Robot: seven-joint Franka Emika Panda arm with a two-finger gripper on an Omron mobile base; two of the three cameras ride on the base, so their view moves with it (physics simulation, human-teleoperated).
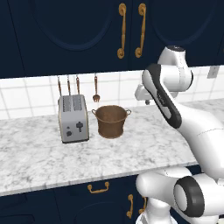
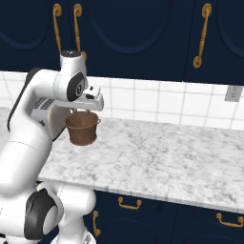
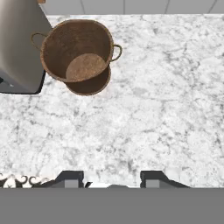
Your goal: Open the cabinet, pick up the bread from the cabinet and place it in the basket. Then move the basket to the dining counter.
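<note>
You are hovering the gripper (image 3: 111,177), fingers parted and grasping nothing, to the right of the light, stiff basket (image 3: 78,52); go up to the cabinet to open it.

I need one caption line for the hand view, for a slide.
Looking down from the open, empty pincer at an empty woven basket beside the toaster on the marble worktop.

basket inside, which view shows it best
The hand view: it looks down into the basket, showing it empty to the bottom. The left base view shows its side and rim beside the toaster; the right base view shows it next to the arm.
</note>
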